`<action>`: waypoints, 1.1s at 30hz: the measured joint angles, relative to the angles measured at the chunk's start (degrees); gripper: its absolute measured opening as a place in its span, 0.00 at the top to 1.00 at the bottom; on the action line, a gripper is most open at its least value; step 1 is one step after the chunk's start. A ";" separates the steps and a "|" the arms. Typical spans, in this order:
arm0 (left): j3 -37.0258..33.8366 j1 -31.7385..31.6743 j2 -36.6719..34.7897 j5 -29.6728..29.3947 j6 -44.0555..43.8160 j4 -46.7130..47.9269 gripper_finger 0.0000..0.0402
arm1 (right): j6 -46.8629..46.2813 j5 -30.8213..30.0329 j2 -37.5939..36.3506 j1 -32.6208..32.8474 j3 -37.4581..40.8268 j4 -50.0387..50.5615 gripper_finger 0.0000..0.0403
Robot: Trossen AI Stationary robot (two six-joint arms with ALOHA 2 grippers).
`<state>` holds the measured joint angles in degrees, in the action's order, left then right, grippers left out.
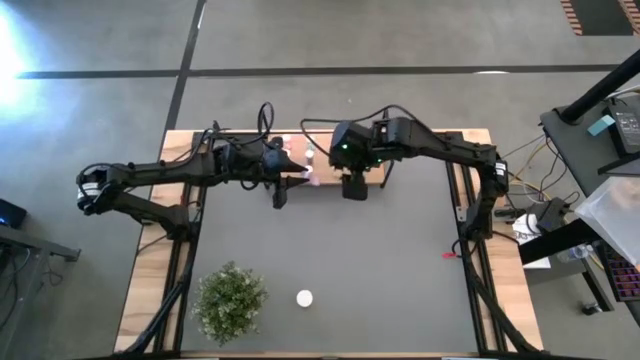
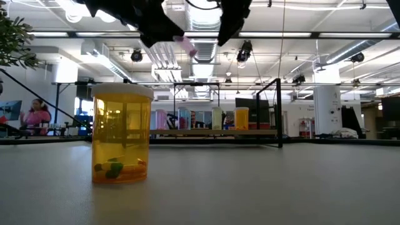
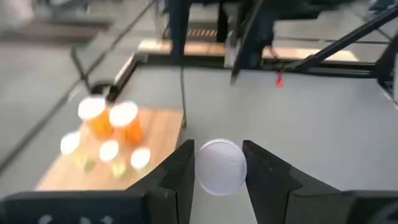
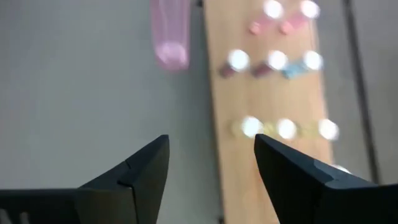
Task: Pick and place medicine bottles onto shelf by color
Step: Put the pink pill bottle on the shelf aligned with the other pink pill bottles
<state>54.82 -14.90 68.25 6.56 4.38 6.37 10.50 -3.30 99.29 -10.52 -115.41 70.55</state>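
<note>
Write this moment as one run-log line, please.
left gripper: shut on white-capped pink bottle, above table | right gripper: open, empty | wooden shelf: bottles standing

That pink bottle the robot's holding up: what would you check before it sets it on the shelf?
1. Grip: left gripper shut on the pink bottle: ok.
2. Bottle lifted off the table: ok.
3. Bottle beside the shelf, not yet over it: not ok.
4. Free spot among the pink bottles: cannot tell.
5. Right gripper open, empty, close to the left one: not ok.
6. Orange bottle waits near the plant: ok.
</note>
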 joint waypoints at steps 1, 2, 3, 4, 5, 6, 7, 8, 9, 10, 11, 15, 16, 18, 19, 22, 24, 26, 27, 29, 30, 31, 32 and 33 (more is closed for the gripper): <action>0.12 -0.37 0.00 -0.17 -1.49 1.43 0.75 | -0.01 -1.05 -0.05 -0.01 -1.10 1.55 0.43; 0.28 -0.67 0.00 -0.79 -2.99 2.74 0.75 | -0.10 -1.72 -0.08 -0.02 -2.12 3.05 0.42; 0.48 -0.91 0.00 -1.43 -4.34 3.87 0.75 | -0.45 -2.09 -0.14 -0.02 -2.92 4.30 0.41; 0.70 -1.02 0.00 -2.40 -5.66 4.98 0.75 | -0.67 -2.51 -0.18 -0.02 -3.66 5.42 0.41; 0.97 -1.02 0.00 -3.56 -6.71 6.27 0.75 | -0.83 -2.97 -0.26 0.00 -4.35 6.56 0.41; 1.24 -1.02 0.00 -4.42 -7.43 7.65 0.75 | -0.91 -3.50 -0.29 0.00 -4.93 7.83 0.41; 1.54 -1.02 0.00 -5.32 -8.22 9.22 0.75 | -0.90 -4.26 -0.31 -0.05 -5.46 9.16 0.41; 1.89 -1.02 0.00 -6.12 -8.46 11.13 0.75 | -0.87 -5.22 -0.38 -0.19 -5.85 10.30 0.41; 2.33 -1.03 0.00 -6.85 -8.53 13.07 0.75 | -0.90 -6.11 -0.40 -0.35 -6.17 11.27 0.42; 2.87 -1.10 0.15 -7.51 -8.52 14.92 0.75 | -0.90 -6.98 -0.42 -0.72 -6.30 11.96 0.42; 3.58 -1.18 0.51 -7.97 -8.56 16.66 0.75 | -0.90 -7.54 -0.52 -1.15 -6.34 12.52 0.42; 6.34 -2.16 3.50 -9.07 -8.56 23.00 0.75 | -1.55 -7.88 -0.64 -3.45 -6.30 12.96 0.42; 6.76 -2.54 4.58 -9.10 -8.55 23.39 0.75 | -1.59 -7.88 -0.64 -4.07 -6.27 12.96 0.42; 7.34 -3.43 6.83 -9.11 -8.51 24.69 0.75 | -1.62 -7.88 -0.64 -5.32 -6.26 12.96 0.41; 7.54 -3.86 7.95 -9.08 -8.25 24.89 0.75 | -1.62 -7.88 -0.64 -5.91 -6.26 12.96 0.41; 7.69 -5.00 10.23 -8.62 -6.76 25.29 0.75 | -1.70 -7.88 -0.64 -7.45 -6.26 12.96 0.41; 7.66 -5.61 11.10 -8.56 -6.57 26.26 0.75 | -1.92 -7.90 -0.64 -8.29 -6.26 12.96 0.41; 7.65 -6.17 11.67 -8.48 -5.87 26.90 0.75 | -1.92 -7.90 -0.64 -8.89 -6.24 12.96 0.42; 7.64 -6.39 11.86 -8.46 -4.85 27.20 0.75 | -1.89 -7.88 -0.64 -9.14 -6.24 12.94 0.42; 7.64 -6.76 12.35 -8.61 -2.78 27.00 0.75 | -1.70 -7.88 -0.64 -9.48 -6.24 12.78 0.41; 7.64 -7.04 12.73 -8.72 -2.16 27.03 0.75 | -1.68 -7.88 -0.64 -9.66 -6.24 12.67 0.41; 7.64 -7.31 13.28 -8.82 -1.72 27.13 0.75 | -1.68 -7.88 -0.64 -9.72 -6.24 12.64 0.41; 7.64 -7.59 13.98 -8.87 -1.24 27.11 0.75 | -1.65 -7.88 -0.64 -9.87 -6.24 12.49 0.41; 7.64 -7.68 14.73 -8.92 -1.00 27.11 0.75 | -1.65 -7.88 -0.64 -9.91 -6.24 12.19 0.41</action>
<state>62.46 -22.58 82.97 -2.36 3.37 33.47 8.86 -11.18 98.65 -20.43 -121.64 82.74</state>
